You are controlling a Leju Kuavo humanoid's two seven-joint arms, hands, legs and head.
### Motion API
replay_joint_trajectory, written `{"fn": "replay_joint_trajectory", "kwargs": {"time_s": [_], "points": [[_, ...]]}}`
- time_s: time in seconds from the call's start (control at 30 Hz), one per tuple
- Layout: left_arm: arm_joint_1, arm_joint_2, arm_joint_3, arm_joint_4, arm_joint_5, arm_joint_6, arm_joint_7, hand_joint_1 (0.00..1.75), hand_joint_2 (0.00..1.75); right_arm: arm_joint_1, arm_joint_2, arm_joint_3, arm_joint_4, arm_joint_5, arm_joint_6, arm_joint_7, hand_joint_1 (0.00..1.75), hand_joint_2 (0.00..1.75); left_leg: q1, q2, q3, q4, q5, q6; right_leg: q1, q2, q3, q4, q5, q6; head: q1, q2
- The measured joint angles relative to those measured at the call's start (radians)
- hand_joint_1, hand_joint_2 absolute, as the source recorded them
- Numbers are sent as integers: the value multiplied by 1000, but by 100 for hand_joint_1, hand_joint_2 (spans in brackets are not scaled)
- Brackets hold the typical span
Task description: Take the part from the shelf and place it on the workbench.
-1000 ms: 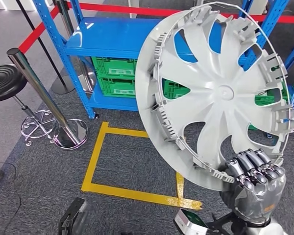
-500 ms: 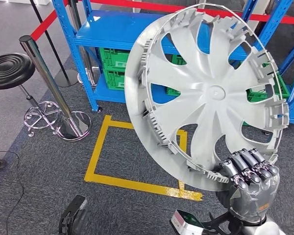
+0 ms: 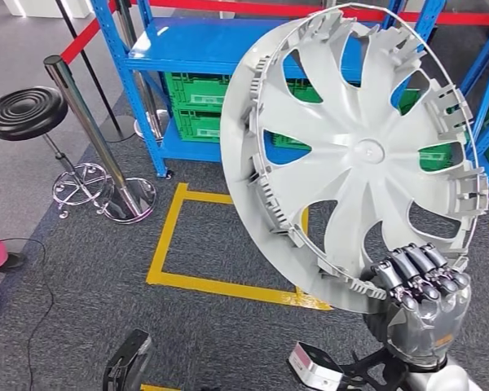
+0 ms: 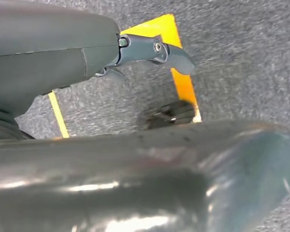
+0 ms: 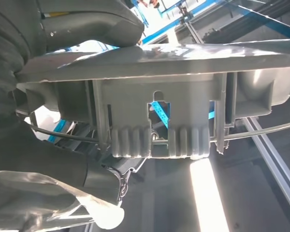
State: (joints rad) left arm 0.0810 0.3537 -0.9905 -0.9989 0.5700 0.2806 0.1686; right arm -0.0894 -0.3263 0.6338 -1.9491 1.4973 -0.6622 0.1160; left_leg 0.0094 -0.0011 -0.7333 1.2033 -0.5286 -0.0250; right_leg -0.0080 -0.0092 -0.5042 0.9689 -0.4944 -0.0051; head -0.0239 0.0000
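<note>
The part is a large silver-grey wheel cover (image 3: 359,155) with curved spokes and a wire ring round its clips. It stands tilted in the air at the right of the head view. My right hand (image 3: 424,305) grips its lower rim from below, fingers curled over the edge. In the right wrist view the cover's rim and clip (image 5: 162,96) run across close up, with my right hand (image 5: 81,29) wrapped round it. My left hand (image 3: 126,366) hangs low at the bottom left and holds nothing. The left wrist view has its fingers (image 4: 154,48) stretched out over the carpet.
A blue shelf (image 3: 230,45) with green crates (image 3: 196,110) stands behind the cover. To the left are a chrome stanchion (image 3: 91,130) with a red belt (image 3: 82,37) and a black stool (image 3: 25,112). Yellow floor tape (image 3: 168,236) outlines a square on grey carpet.
The whole picture has shifted, so the camera moved: shelf, stool and stanchion now sit further right. The wheel cover stays in my right hand's grip.
</note>
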Motion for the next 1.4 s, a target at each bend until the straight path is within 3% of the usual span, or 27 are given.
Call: {"fn": "replay_joint_trajectory", "kwargs": {"time_s": [0.03,0.07,0.1,0.13,0.17,0.23,0.3,0.37,0.4,0.5,0.53,0.57,0.6,0.7,0.73,0.83,0.9,0.97,1.0,1.07,1.33,1.4], "points": [[-2,-1,-1,1,-2,-2,0,0,0,0,0,0,1,0,0,0,175,175,0,0,0,60,-18,-2,1,0,-19,6,14,0,0,0],[-3,-2,-2,3,-4,-4,0,0,0,0,0,1,1,0,0,0,175,175,0,0,12,94,-8,-2,2,-1,-42,13,25,0,0,0],[-5,-2,-3,4,-6,-6,0,0,0,0,0,1,1,0,0,0,175,175,0,0,37,93,19,0,2,-1,-66,22,35,2,0,0],[-6,-3,-4,5,-7,-7,0,0,0,0,0,1,2,0,0,0,175,175,0,0,77,59,46,3,3,-1,-88,30,44,3,0,0],[-8,-3,-5,6,-9,-8,0,0,0,0,0,1,2,0,0,0,175,175,-1,0,130,-3,50,9,4,0,-107,38,52,6,0,0],[-13,-3,-7,8,-16,-9,-1,0,0,0,0,1,2,0,0,1,175,175,-6,0,224,-143,14,21,6,-1,-127,48,67,15,1,0],[-17,-4,-7,9,-22,-8,-1,0,0,-1,0,2,2,0,0,2,175,175,-13,0,254,-206,-11,34,4,-3,-130,47,83,27,1,0],[-18,-6,-8,11,-25,-6,-1,0,0,0,0,2,3,0,0,2,175,175,-12,3,245,-212,8,48,0,-2,-138,53,82,38,3,0],[-18,-8,-8,12,-25,-6,-1,0,0,0,0,2,4,0,0,2,175,175,-10,5,239,-215,19,56,-2,1,-150,76,60,44,5,0],[-19,-10,-8,15,-26,-5,-1,0,0,0,0,2,9,0,0,1,175,175,-9,9,203,-216,50,64,-4,5,-215,255,-63,56,11,0],[-19,-11,-9,15,-26,-5,-1,0,0,1,0,2,11,0,0,1,175,175,-9,9,189,-215,59,63,-4,5,-227,308,-89,58,11,0],[-19,-12,-9,16,-26,-5,-1,0,0,1,0,2,13,0,0,1,175,175,-9,9,177,-214,68,62,-4,5,-221,325,-97,59,11,0],[-19,-13,-9,17,-26,-5,-1,0,0,2,0,2,15,0,0,1,175,175,-9,9,167,-213,75,59,-4,5,-193,300,-86,60,11,0],[-19,-16,-9,18,-26,-5,-1,0,0,0,0,2,19,0,0,2,175,175,-10,8,153,-207,90,47,-4,6,-44,85,-29,53,11,0],[-19,-17,-9,19,-26,-4,-1,0,0,0,0,2,20,0,0,2,175,175,-12,8,149,-205,94,42,-3,6,-15,38,-22,49,10,0],[-19,-17,-9,20,-26,-4,-1,0,0,1,0,2,21,0,0,2,175,175,-14,8,140,-202,105,28,0,8,-11,23,-16,32,11,0],[-19,-17,-9,20,-26,-4,-1,0,0,0,0,2,22,0,0,2,175,175,-14,8,138,-204,107,49,-1,8,-15,21,-10,29,10,0],[-20,-16,-9,21,-26,-4,-1,0,0,0,0,2,22,0,0,3,175,175,-16,8,135,-206,110,83,0,7,-17,19,-6,29,9,0],[-20,-16,-9,22,-26,-4,-1,0,0,1,0,2,23,0,0,4,175,175,-16,8,134,-206,114,92,1,7,-17,19,-5,27,10,0],[-19,-16,-9,22,-26,-4,-1,0,0,1,0,2,24,0,0,5,175,175,-15,8,133,-208,120,96,4,6,-19,20,-2,22,10,0],[-19,-17,-9,23,-39,-3,1,0,0,1,0,2,30,0,0,2,175,175,-9,8,124,-215,138,35,9,6,-37,28,4,14,10,0],[-20,-17,-9,23,-43,-3,2,0,0,0,0,2,30,0,0,2,175,175,-9,8,121,-215,138,28,9,6,-39,29,4,14,10,0]]}}
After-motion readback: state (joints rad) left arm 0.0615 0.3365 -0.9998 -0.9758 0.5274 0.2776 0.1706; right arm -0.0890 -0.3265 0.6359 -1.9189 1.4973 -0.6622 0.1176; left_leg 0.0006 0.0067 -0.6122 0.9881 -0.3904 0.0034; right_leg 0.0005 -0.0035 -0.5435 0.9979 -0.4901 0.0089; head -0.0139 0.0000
